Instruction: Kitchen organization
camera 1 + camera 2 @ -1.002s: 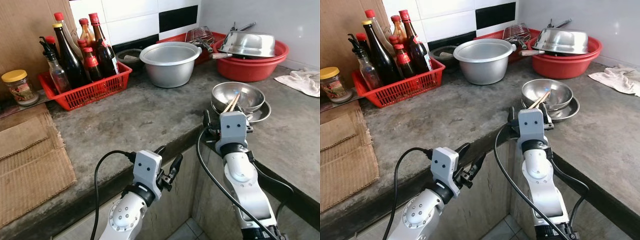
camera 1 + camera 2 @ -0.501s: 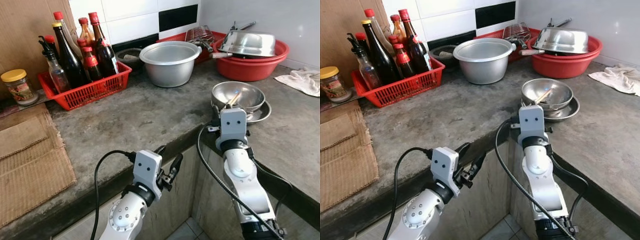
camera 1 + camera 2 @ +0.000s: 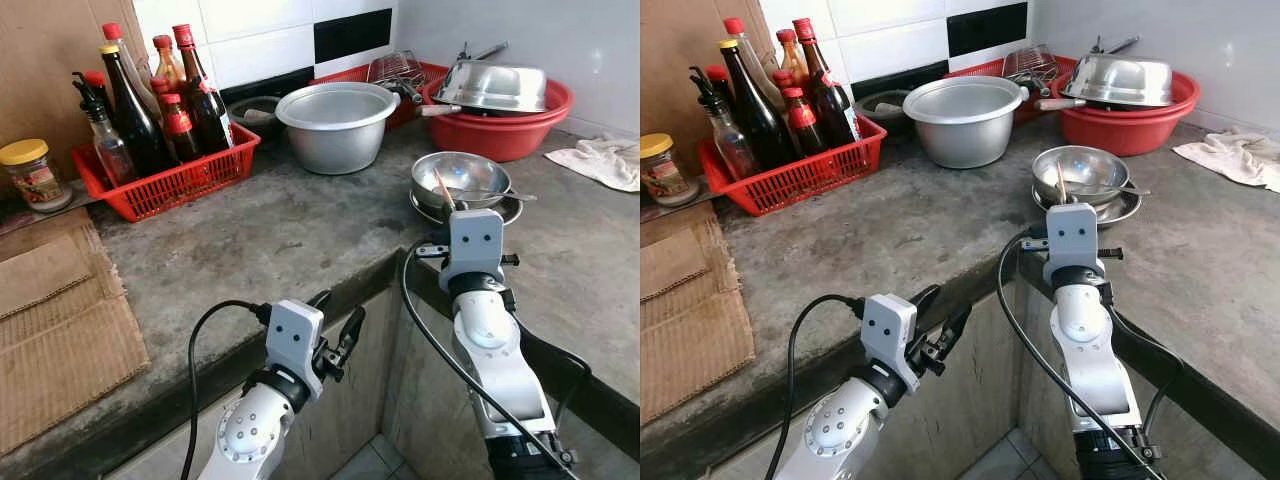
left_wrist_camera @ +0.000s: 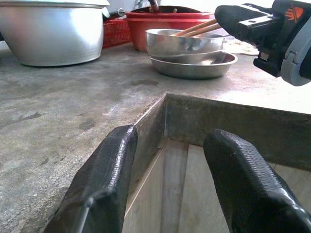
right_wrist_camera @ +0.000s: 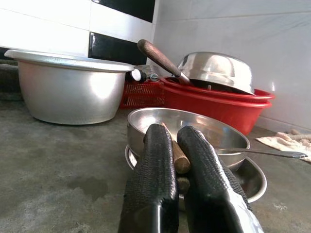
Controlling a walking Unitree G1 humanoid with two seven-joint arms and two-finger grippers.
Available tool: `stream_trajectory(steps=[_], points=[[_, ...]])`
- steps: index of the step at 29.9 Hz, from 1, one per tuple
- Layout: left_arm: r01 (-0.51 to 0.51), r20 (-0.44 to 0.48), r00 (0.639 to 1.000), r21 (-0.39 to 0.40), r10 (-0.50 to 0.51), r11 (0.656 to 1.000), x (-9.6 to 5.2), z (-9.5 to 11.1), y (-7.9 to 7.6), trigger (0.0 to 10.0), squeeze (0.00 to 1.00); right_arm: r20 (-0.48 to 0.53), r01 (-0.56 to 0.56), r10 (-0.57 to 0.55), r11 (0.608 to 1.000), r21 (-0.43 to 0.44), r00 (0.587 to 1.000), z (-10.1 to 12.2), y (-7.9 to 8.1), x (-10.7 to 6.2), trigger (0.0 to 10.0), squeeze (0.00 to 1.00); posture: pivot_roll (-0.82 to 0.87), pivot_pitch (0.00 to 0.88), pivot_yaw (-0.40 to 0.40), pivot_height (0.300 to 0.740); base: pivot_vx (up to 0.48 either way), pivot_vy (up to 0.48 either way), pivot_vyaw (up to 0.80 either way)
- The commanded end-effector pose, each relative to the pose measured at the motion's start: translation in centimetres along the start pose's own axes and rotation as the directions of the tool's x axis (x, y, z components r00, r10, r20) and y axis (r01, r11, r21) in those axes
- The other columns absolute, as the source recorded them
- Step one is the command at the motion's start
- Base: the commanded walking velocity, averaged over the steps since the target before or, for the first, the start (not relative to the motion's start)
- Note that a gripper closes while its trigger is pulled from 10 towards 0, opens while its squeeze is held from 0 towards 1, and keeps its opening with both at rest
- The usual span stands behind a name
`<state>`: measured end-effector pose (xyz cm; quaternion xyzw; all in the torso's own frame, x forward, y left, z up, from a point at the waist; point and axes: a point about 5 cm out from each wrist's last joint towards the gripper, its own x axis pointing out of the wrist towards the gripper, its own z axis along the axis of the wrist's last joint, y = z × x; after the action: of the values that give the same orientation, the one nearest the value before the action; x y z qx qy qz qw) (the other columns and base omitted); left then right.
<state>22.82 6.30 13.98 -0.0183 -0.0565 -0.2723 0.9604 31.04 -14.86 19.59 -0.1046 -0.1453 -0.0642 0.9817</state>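
**Chopsticks pinched at the steel bowl**

Seemingly the step in hand was the lifting of the chopsticks [image 5: 179,158] out of the steel bowl [image 3: 462,178]. The right claw [image 5: 176,145] stood at the near rim of that bowl with its two ribbed black fingers [image 5: 154,165] drawn together on the brown wooden sticks, whose free ends slanted down into the bowl. The bowl sat nested in a shallow steel plate [image 5: 252,177] on the rough grey concrete desk [image 3: 270,235], near its inner corner, and a thin metal spoon [image 3: 500,196] lay across its rim.

By my judgement the next move called for a steady raise, keeping the sticks parallel so neither slipped from the pinch, then a carry to wherever the utensils belong; the polished bowl looked light and might slide if dragged.

The left claw [image 4: 170,179] hung idle by the desk edge, its fingers apart and empty.

Further back stood a dull aluminium pot [image 3: 338,122], a red plastic basin [image 3: 505,135] holding an upturned steel bowl, a red lattice basket [image 3: 170,180] of glass sauce bottles, a yellow-lidded jar [image 3: 32,175] and a crumpled pale cloth [image 3: 605,160].
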Motion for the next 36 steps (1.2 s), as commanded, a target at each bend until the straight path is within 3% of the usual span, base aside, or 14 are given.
stream_trajectory(steps=[1, 7, 13, 24, 32, 33, 34, 35, 36], points=[[-0.004, 0.023, 1.000, 0.011, 0.003, 1.000, 0.1, 0.5, 0.1, 10.0, 0.00, 0.016, 0.005, -0.006, 1.000, 0.013, 1.000, 0.4, 0.0, 0.3, 0.0, 0.00, 0.10, 0.041, 0.027, 0.740, 0.000, 0.000, 0.00], [-0.018, 0.032, 0.999, 0.015, 0.018, 1.000, 0.2, 0.8, 0.3, 10.0, 0.00, 0.110, 0.032, -0.040, 0.997, 0.076, 0.993, 3.2, -0.1, 0.3, 0.0, 0.00, 0.11, 0.045, 0.028, 0.740, 0.000, 0.000, 0.00], [-0.032, 0.034, 0.999, 0.021, 0.031, 0.999, 0.3, 0.9, 0.4, 10.0, 0.00, 0.180, 0.025, -0.039, 0.997, 0.076, 0.983, 4.9, 0.1, -0.6, 0.0, 0.00, 0.11, 0.047, 0.021, 0.740, 0.000, 0.000, 0.00], [-0.091, 0.039, 0.995, 0.047, 0.089, 0.995, 0.6, 1.0, 1.2, 10.0, 0.00, 0.228, 0.013, -0.042, 0.992, 0.126, 0.973, 6.2, -0.1, -1.7, 0.0, 0.00, 0.09, 0.039, 0.022, 0.740, 0.000, 0.000, 0.00], [-0.097, 0.038, 0.995, 0.055, 0.095, 0.994, 0.7, 1.0, 1.5, 10.0, 0.00, 0.208, -0.014, -0.015, 0.990, 0.139, 0.978, 6.0, 0.2, -2.2, 0.3, 0.00, 0.09, 0.027, 0.024, 0.740, 0.000, 0.000, 0.00], [-0.095, 0.038, 0.995, 0.052, 0.093, 0.994, 0.7, 1.0, 1.5, 10.0, 0.00, 0.202, -0.020, -0.008, 0.990, 0.138, 0.979, 5.9, 0.3, -2.2, 2.5, 0.00, 0.08, 0.023, 0.026, 0.740, 0.000, 0.000, 0.00], [-0.093, 0.036, 0.995, 0.055, 0.091, 0.994, 0.7, 1.0, 1.5, 10.0, 0.00, 0.196, -0.024, -0.003, 0.990, 0.137, 0.981, 5.7, 0.4, -2.3, 8.3, 0.00, 0.08, 0.019, 0.028, 0.740, 0.000, 0.000, 0.00], [-0.093, 0.036, 0.995, 0.055, 0.091, 0.994, 0.7, 1.0, 1.5, 10.0, 0.00, 0.196, -0.024, -0.003, 0.990, 0.137, 0.981, 5.7, 0.4, -2.3, 8.3, 0.00, 0.08, 0.019, 0.028, 0.740, 0.000, 0.000, 0.00], [-0.091, 0.035, 0.995, 0.054, 0.090, 0.994, 0.7, 1.0, 1.4, 10.0, 0.00, 0.191, -0.027, 0.000, 0.990, 0.139, 0.982, 5.7, 0.5, -2.3, 10.0, 0.00, 0.08, 0.017, 0.024, 0.740, 0.000, 0.000, 0.00]])
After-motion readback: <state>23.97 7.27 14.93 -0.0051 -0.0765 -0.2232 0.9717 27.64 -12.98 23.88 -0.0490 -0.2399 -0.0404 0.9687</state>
